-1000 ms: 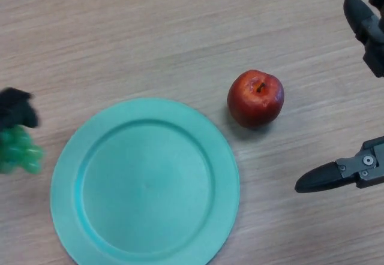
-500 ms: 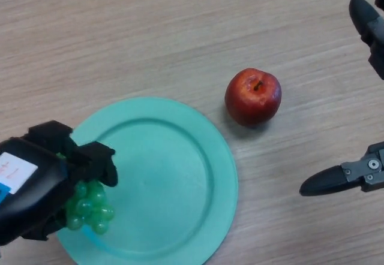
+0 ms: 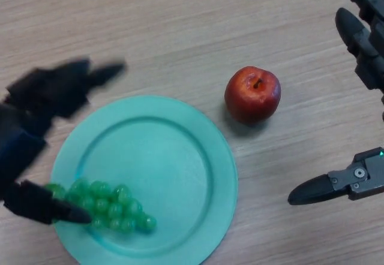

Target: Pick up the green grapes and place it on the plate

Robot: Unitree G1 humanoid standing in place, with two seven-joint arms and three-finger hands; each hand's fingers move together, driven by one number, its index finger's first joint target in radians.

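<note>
While the green grapes (image 3: 111, 205) lie on the teal plate (image 3: 174, 157), lower-left part, left hand (image 3: 45, 91) is spread open w/ nothing held, thumb beside the bunch. Right hand (image 3: 360, 67) open at right edge, idle, over bare worktop (image 3: 180, 31). Red apple (image 3: 252, 95) sits near plate, apart from it.

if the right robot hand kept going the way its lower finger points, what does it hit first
Probably the teal plate. The right robot hand has its lower finger aimed left and slightly down, passing below the red apple. Its height above the table is unclear, so it might pass over the rim.
</note>
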